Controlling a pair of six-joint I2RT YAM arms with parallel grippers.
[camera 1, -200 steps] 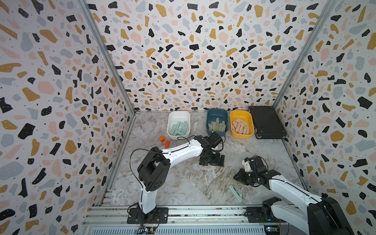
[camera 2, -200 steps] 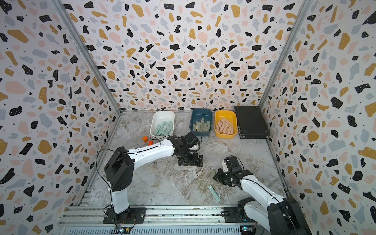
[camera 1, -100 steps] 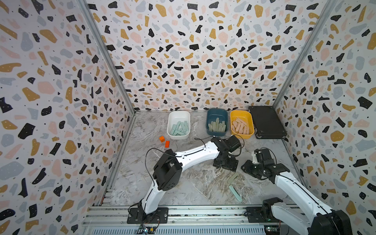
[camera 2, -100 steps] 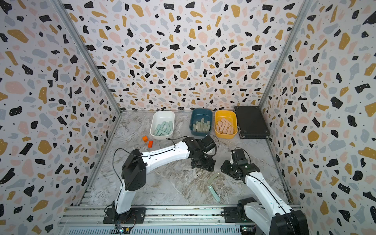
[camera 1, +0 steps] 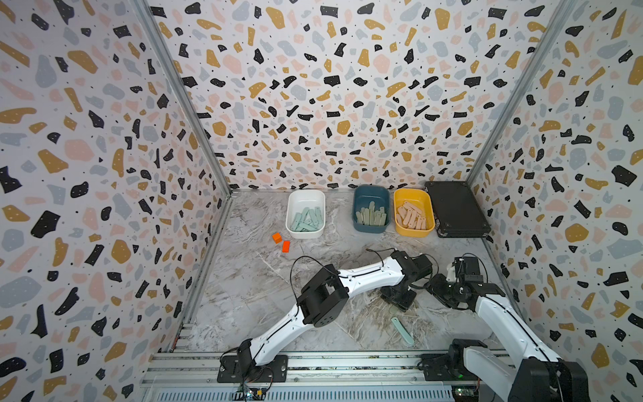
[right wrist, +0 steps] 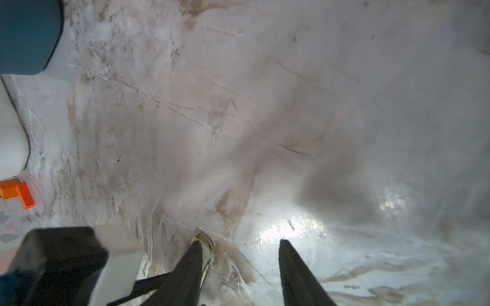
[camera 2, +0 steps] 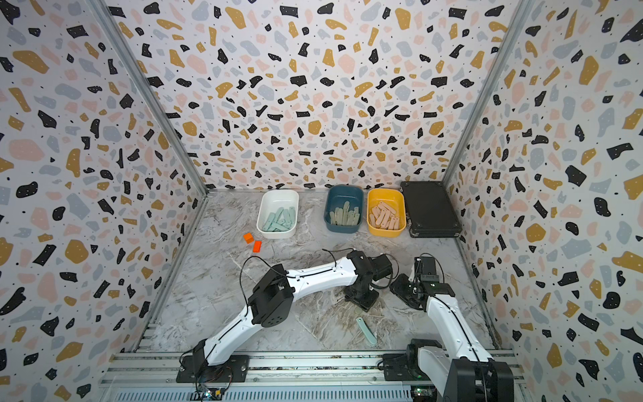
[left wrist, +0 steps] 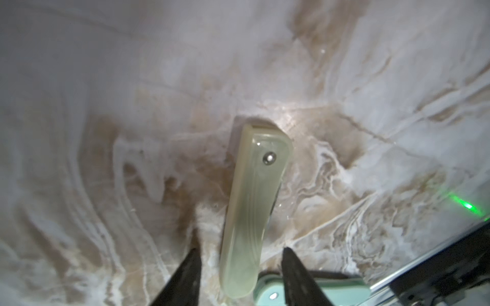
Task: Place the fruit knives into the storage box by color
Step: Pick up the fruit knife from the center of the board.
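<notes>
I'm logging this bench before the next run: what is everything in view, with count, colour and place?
white tub: one, white, back of the table.
mint-blue knives: several, mint-blue, in the white tub.
teal tub: one, dark teal, back row, middle.
sage knives: several, sage green, in the teal tub.
yellow tub: one, mustard, beside the teal tub.
peach knives: several, peach-pink, in the yellow tub.
black case: one, black, back corner.
orange blocks: two, orange, near the white tub.
loose mint knife: one, mint-blue, flat near the front rail.
loose sage knife: one, sage green, near the loose mint knife.
left gripper: one, black fingers, open around the loose sage knife.
right gripper: one, black fingers, open, empty.
</notes>
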